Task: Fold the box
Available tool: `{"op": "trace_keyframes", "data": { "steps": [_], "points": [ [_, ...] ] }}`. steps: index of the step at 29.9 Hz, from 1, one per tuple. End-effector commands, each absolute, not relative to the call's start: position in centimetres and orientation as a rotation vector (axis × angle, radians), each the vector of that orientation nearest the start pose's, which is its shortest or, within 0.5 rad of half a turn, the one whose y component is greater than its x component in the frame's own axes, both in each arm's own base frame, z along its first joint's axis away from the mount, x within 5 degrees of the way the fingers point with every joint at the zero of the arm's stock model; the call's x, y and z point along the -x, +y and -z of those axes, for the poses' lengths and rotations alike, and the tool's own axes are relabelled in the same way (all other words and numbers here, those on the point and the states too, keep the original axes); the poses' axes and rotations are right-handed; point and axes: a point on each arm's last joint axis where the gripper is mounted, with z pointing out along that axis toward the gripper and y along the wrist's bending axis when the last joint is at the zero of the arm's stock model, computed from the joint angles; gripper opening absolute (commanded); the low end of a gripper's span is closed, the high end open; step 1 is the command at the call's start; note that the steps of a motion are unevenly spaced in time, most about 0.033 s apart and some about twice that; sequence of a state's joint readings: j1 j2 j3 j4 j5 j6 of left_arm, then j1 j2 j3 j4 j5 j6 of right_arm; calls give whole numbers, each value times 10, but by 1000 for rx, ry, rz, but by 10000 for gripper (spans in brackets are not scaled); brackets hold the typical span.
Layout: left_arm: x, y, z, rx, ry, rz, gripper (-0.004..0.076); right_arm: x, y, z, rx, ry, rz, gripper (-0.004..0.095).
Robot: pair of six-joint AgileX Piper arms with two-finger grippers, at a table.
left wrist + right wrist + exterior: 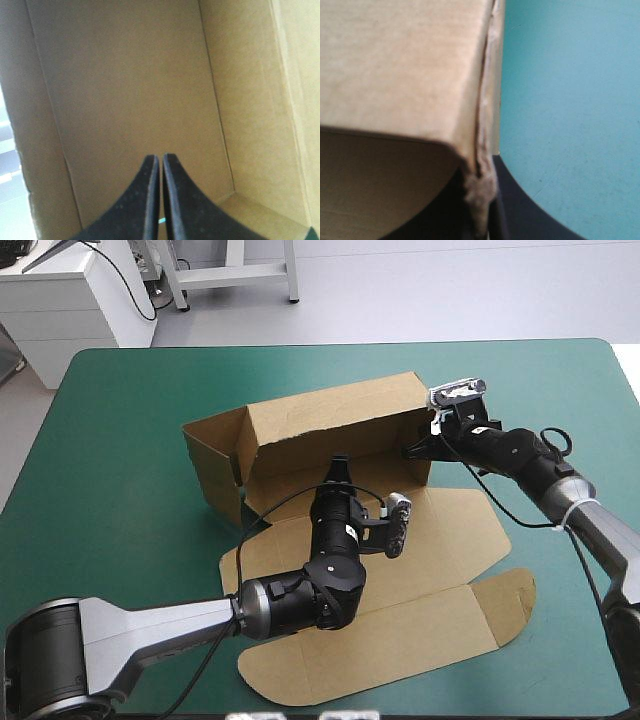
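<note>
Two black-fingered grippers are meeting the box (pixel 330 420) at once, one from inside it and one at its end. The brown board is lying around the middle of the table, on the teal-green cover (pixel 120 420). Its long far wall is standing upright and the end wall on the left side is raised as well. The rest of the sheet is lying flat toward the near edge, with rounded flaps spreading out to the right.

The left gripper (pixel 340 465) is pointing into the half-formed tray from the near side, above the flat part of the board. In the left wrist view the left gripper (pixel 160 157) is showing both fingers pressed together into one narrow arch with nothing between them. Brown board (pixel 130 75) is filling the field ahead of it, with walls rising on either side of the fingers. A speck of teal-green is peeking out low between the finger bases.

The right gripper (pixel 410 450) is sitting at the right end of the box, just under the top corner of the far wall. In the right wrist view the right gripper (pixel 485 200) is pinching a frayed edge of the board (pixel 395 65). One finger (pixel 525 215) is lying outside the wall, toward the bare cover (pixel 570 75), and the other is lying on its inner side
</note>
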State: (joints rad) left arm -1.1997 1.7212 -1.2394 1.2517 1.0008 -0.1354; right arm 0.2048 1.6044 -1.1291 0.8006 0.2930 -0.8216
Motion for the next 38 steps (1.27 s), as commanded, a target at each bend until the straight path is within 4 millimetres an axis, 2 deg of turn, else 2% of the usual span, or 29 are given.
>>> {"op": "trace_keyframes", "data": {
  "steps": [1,5,7,11,14,19,21,25,31,38],
  "points": [
    [-195,-300,-310,-1556,1363,-955,-6,-350,88,-305,354,2075,-303,-14],
    [-195,-299,-310,-1586,1351,-987,-6,-350,88,-305,355,2084,-300,-14],
    [-193,-297,-308,-1605,1398,-943,-6,-349,88,-304,367,2096,-302,-14],
    [-186,-293,-316,-1757,1512,-670,-5,-348,88,-302,372,2117,-294,-14],
    [-185,-283,-341,-1846,1593,-407,-5,-347,87,-301,371,2136,-286,-14],
    [-200,-259,-392,-1798,1749,-121,-6,-346,87,-299,370,2156,-298,-15],
    [-212,-245,-412,-1718,1801,-42,-6,-345,88,-298,380,2169,-304,-15],
    [-239,-212,-435,-1507,1906,82,-6,-344,87,-297,393,2191,-293,-15],
    [-277,-147,-443,-1171,2088,264,-8,-343,86,-295,373,2213,-290,-15],
    [-295,-61,-454,-711,2214,373,-8,-343,85,-294,377,2225,-275,-15]
  ]
}}
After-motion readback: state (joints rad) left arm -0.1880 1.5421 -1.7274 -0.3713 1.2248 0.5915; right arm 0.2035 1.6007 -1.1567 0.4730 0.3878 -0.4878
